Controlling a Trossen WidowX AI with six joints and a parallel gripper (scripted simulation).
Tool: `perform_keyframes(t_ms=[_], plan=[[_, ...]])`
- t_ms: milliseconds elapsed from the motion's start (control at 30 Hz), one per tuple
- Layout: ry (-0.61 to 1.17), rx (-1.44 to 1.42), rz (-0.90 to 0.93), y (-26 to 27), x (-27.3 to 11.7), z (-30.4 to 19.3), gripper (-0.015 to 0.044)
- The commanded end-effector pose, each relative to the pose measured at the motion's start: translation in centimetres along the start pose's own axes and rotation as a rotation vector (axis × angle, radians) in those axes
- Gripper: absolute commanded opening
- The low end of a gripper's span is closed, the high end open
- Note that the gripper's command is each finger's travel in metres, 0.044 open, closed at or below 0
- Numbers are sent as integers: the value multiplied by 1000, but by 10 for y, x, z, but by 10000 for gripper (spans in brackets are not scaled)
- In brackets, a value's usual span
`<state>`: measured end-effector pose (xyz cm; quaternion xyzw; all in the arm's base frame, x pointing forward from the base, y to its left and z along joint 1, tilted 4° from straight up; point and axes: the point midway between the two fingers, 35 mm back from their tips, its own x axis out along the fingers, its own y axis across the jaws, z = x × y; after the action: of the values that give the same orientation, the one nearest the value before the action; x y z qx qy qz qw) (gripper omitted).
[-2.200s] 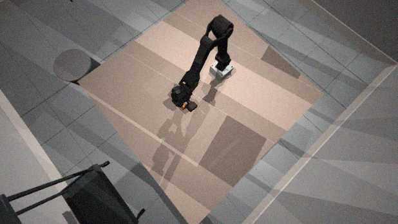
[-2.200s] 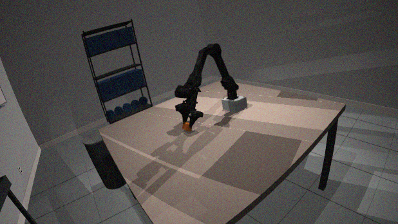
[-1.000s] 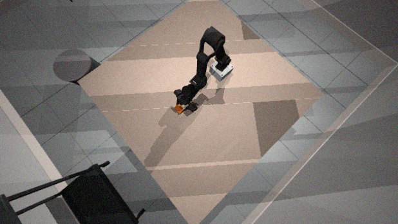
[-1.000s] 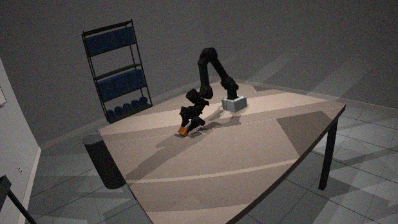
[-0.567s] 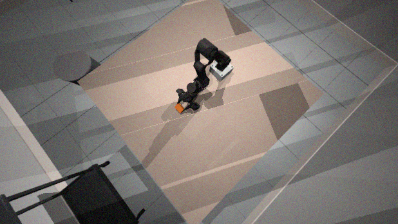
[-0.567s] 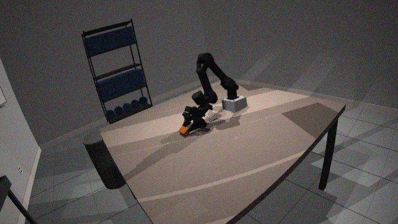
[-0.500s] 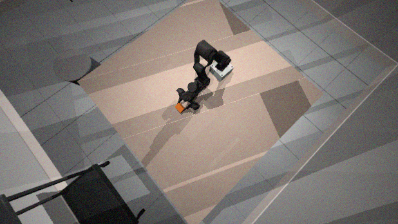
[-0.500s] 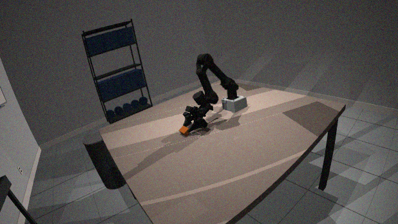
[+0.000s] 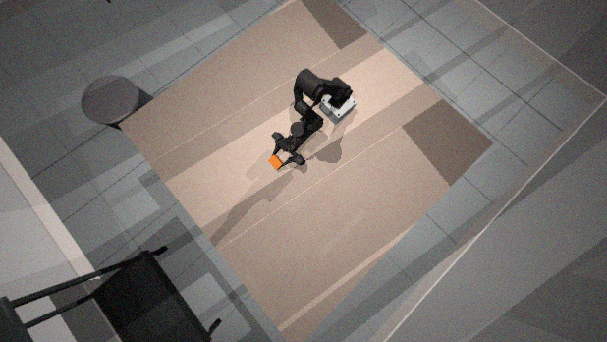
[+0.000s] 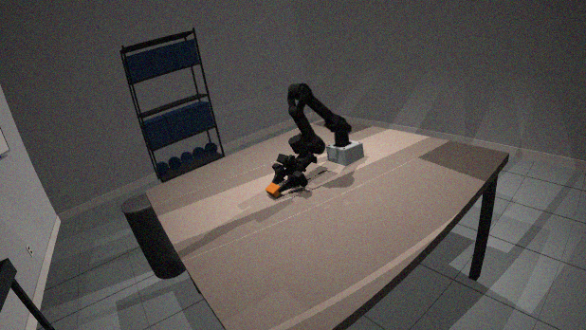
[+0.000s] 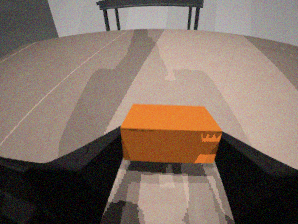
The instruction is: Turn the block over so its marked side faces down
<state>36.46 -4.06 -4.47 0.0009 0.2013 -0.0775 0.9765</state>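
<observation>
The orange block [image 9: 275, 162] [image 10: 272, 191] [image 11: 170, 145] is held between the two black fingertips. My gripper [image 9: 277, 161] [image 10: 276, 188] [image 11: 169, 133] is shut on its two ends. The gripper leans well over towards level, low above the table [image 9: 344, 216] [image 10: 360, 228] [image 11: 50, 100]. I cannot tell whether the block touches the table. In the wrist view the block's upper face is plain orange, and the face towards the camera is darker with brighter jagged patches at its right end. I cannot make out a marked side; the block's far side and underside are hidden there.
The arm's pale base [image 9: 338, 109] [image 10: 345, 153] stands on the table behind the gripper. Off the table are a dark round bin [image 9: 110, 100] [image 10: 154, 242], a shelf rack with blue boxes [image 10: 163, 64], and a black chair-like piece of furniture [image 9: 152, 295].
</observation>
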Motion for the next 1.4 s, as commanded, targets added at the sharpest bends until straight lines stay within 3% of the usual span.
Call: perform_keyframes(t_ms=[0, 200, 767, 1367], plan=[[-2, -2, -4, -1, -1, 0, 0], [-2, -2, -4, -1, -1, 0, 0], [-2, -2, -4, -1, -1, 0, 440], [-2, -2, -4, -1, -1, 0, 440]])
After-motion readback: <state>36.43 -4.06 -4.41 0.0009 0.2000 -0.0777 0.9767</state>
